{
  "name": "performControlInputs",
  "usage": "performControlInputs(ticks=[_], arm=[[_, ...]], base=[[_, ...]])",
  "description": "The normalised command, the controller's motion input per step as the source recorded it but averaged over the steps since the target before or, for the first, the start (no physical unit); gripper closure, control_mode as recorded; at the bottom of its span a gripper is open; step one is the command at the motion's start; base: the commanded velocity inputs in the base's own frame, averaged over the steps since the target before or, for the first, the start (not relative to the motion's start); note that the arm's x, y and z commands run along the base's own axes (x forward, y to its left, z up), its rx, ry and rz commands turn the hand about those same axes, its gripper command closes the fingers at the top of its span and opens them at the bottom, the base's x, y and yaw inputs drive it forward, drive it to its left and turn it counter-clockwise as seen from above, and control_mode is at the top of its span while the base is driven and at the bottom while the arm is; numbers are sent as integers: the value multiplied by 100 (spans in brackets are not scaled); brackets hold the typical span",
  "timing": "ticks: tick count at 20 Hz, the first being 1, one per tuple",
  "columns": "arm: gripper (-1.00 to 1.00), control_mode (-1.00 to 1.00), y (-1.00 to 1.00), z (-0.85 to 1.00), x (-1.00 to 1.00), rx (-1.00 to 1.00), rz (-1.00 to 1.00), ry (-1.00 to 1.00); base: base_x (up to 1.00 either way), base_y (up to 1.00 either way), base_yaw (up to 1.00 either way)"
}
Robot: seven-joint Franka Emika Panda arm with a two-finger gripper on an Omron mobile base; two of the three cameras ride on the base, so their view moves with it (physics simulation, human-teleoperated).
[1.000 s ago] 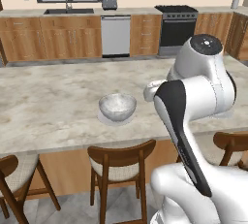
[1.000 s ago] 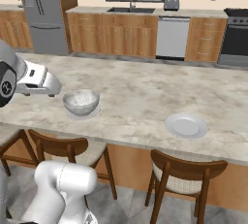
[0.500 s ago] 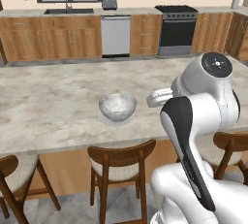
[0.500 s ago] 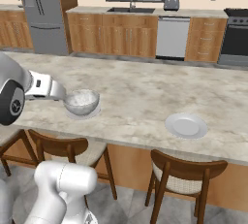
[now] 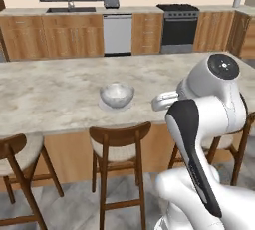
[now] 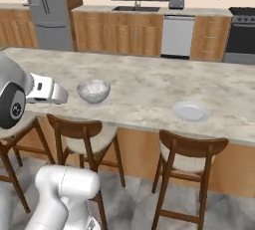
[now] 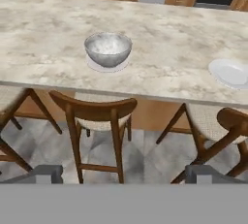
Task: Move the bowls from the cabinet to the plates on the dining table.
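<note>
You can see a round, pale grey marbled bowl sitting on a thin flat pale plate on the long beige stone table. Dark wooden stools stand below.

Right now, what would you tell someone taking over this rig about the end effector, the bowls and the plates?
End effector: open, holding nothing, back from the dining table, above the stools.
Marbled grey-white bowl: upright on the left plate, which shows as a pale rim under it. That one is done.
Second plate: bare, further right along the table.
Left: fetch the second bowl from the cabinet and set it on the bare plate.
</note>
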Motion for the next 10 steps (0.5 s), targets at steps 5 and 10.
performControlInputs(ticks=[5, 10], arm=[[-100, 100, 0, 0, 0, 0, 0, 0], [-100, 100, 0, 0, 0, 0, 0, 0]], base=[[-77, 64, 54], [-13, 73, 93]])
